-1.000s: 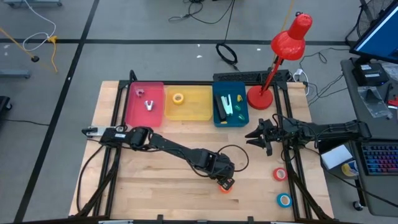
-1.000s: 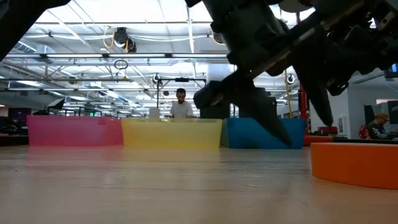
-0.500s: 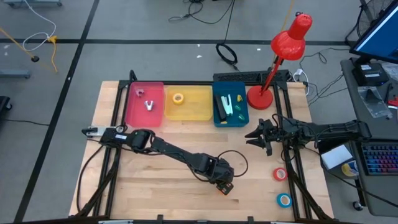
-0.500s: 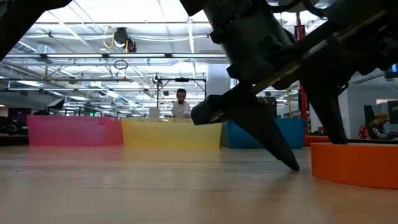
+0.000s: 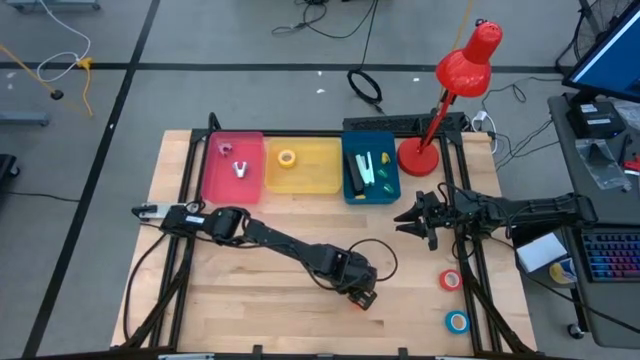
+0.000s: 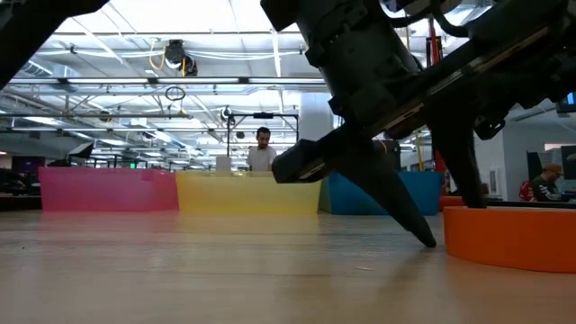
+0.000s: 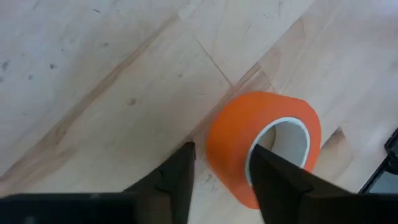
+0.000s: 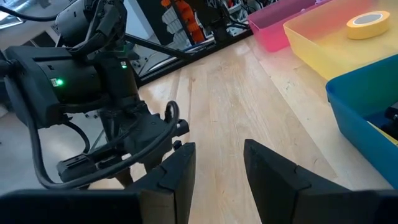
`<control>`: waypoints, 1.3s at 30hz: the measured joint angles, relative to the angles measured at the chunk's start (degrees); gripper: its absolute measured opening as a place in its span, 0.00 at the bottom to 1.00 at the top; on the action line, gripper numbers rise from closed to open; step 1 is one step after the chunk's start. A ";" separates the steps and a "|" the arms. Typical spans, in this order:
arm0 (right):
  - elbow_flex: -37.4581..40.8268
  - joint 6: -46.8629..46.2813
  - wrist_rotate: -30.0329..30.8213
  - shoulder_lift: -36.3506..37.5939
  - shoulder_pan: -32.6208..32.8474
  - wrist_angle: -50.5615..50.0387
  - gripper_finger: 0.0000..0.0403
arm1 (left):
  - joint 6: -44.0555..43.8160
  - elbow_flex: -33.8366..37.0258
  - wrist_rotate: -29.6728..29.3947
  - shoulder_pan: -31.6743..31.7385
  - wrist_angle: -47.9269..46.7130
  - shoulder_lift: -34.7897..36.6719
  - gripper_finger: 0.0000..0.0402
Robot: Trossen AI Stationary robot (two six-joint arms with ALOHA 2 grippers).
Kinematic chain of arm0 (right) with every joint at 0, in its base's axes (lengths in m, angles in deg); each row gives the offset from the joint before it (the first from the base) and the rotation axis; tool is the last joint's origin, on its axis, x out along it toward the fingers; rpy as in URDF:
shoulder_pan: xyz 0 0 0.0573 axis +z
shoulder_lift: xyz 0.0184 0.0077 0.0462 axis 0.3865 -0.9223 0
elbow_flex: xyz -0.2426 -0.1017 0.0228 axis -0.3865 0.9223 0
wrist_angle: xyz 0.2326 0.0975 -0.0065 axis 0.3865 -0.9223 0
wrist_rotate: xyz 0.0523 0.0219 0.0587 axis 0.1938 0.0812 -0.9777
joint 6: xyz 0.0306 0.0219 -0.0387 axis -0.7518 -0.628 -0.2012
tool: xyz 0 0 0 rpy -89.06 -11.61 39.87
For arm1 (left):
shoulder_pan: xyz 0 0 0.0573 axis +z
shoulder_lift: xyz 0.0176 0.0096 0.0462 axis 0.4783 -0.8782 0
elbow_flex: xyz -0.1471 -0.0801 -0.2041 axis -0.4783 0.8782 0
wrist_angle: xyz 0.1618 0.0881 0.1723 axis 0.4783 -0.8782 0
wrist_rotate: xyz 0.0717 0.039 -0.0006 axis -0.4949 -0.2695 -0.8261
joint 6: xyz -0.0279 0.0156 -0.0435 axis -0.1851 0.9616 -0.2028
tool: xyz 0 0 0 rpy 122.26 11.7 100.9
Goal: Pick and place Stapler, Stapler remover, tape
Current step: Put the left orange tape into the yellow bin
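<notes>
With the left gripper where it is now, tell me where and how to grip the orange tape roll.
Grip the orange tape roll across its ring wall, coming from above. It lies flat on the table with its hole facing up, and the open left gripper already straddles the wall: one finger outside, the other over the core. Closing there should probably pinch it securely. The right gripper waits near the blue bin.

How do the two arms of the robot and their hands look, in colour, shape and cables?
Both arms are dark, nearly black. The left arm carries a thin black cable looping near its wrist. Each hand, left hand and right hand, ends in two flat, dark, tapering fingers.
</notes>
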 joint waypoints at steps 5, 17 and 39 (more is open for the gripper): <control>-0.02 0.02 -0.02 0.02 0.00 0.02 0.32 | 2.01 0.00 1.02 0.82 0.02 0.07 0.11; -0.02 0.17 0.13 0.00 0.00 0.05 0.32 | 11.63 0.55 -5.46 6.12 -7.75 8.17 0.08; -0.04 0.17 0.09 0.01 0.00 0.04 0.32 | 37.70 0.25 -31.75 40.54 -25.88 26.35 0.08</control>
